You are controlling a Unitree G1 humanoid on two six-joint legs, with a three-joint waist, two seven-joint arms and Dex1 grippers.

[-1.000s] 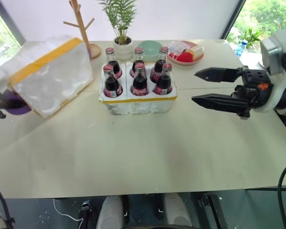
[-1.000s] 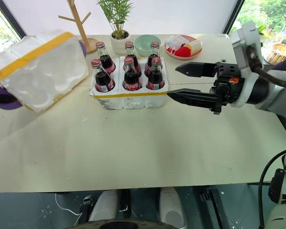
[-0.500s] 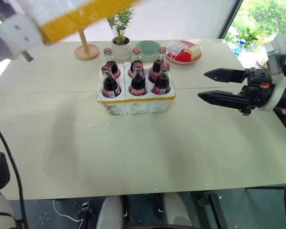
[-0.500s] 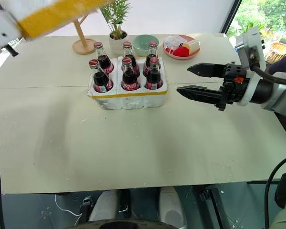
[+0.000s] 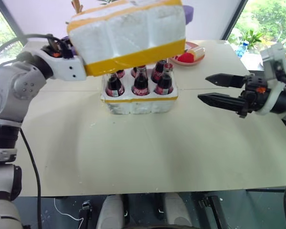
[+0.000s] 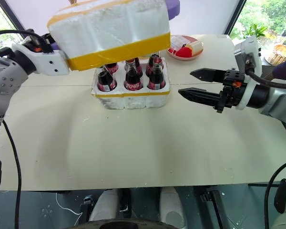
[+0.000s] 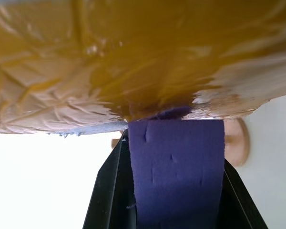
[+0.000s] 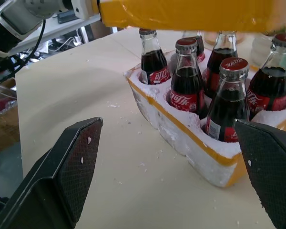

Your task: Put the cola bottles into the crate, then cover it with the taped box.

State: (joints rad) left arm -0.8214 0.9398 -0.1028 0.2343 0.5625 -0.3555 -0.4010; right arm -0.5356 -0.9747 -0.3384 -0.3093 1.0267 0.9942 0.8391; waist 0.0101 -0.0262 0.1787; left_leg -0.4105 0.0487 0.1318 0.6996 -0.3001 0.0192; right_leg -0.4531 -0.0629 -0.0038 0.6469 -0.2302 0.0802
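The taped box (image 5: 128, 36), white foam with broad yellow bands, hangs tilted in the air just above the back row of the cola bottles (image 5: 140, 82). My left gripper (image 7: 175, 131) is shut on a purple strap (image 7: 176, 181) fixed to the box's left end. The bottles, dark with red caps and labels, stand upright in the wells of the crate (image 5: 138, 102), a low white foam tray with a yellow band, at the table's middle back. The box hides the tops of the rear bottles. My right gripper (image 5: 202, 88) stands open to the crate's right, level and pointing at it, holding nothing.
A pink plate (image 5: 194, 53) with food sits behind the crate to the right, partly behind the box. The tip of a wooden stand (image 5: 76, 5) pokes up behind the box. Bare cream table (image 5: 143, 152) stretches from the crate to the front edge.
My left arm has swung the taped box from the far left, up and rightward, to over the crate, rolling it as it went. The right gripper has barely moved and stays open.
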